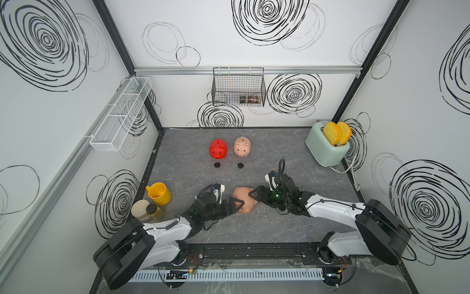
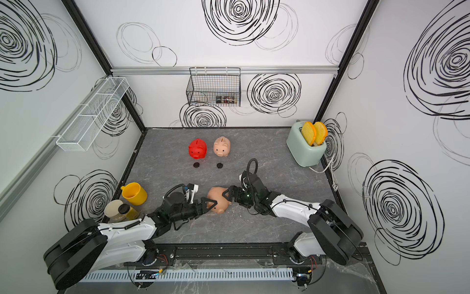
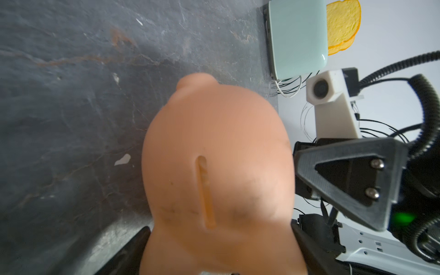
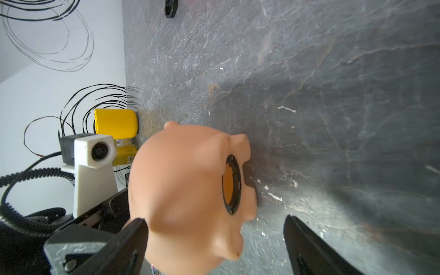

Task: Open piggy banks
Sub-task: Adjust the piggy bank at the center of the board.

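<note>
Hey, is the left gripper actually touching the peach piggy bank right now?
Touching. The left wrist view shows the peach piggy bank wedged between both fingers of the left gripper, with no gap visible on either side.

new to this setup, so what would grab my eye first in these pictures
The peach-tan piggy bank lies on its side at the table's front centre, clamped by the left gripper, with the open right gripper at its other side. Behind it a red piggy bank and a pale pink piggy bank stand side by side, a round black plug lying before each. A mint toaster holding toast slices sits in the far right corner.
</note>
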Robot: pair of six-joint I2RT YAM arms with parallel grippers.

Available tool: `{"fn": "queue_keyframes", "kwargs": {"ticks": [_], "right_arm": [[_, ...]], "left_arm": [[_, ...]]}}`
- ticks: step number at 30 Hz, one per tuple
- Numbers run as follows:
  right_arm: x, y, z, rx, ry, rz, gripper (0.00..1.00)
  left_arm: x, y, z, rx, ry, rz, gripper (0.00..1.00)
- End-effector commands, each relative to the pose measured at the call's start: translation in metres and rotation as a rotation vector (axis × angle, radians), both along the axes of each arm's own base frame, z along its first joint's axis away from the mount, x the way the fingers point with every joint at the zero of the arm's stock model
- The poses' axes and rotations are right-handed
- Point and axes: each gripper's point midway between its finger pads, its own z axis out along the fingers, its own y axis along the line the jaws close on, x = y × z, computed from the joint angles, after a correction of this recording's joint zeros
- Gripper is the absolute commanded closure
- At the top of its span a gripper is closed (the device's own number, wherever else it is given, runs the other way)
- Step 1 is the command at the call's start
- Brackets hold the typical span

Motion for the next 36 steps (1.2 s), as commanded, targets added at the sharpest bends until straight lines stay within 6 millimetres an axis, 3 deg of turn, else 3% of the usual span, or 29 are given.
{"fn": "queue_keyframes", "kwargs": {"ticks": [1, 7, 18, 25, 36], "right_arm": [[0.001, -0.008, 0.022, -0.007, -0.093, -0.006, 0.06], [0.009, -0.032, 0.054, -0.038, -0.256, -0.079, 0.06], [0.017, -0.079, 0.071, -0.07, -0.389, -0.202, 0.08], [0.014, -0.101, 0.075, -0.088, -0.42, -0.239, 0.08], [0.004, -0.113, 0.069, -0.064, -0.432, -0.25, 0.08]], "left_arm": [[0.011, -0.001, 0.014, 0.032, -0.068, -0.007, 0.36], [0.018, 0.005, 0.016, 0.18, -0.103, -0.03, 0.38], [0.034, 0.008, 0.035, 0.466, -0.153, -0.098, 0.41], [0.042, -0.013, 0.041, 0.628, -0.157, -0.216, 0.4], [0.051, -0.046, 0.037, 0.87, -0.16, -0.333, 0.38]]}}
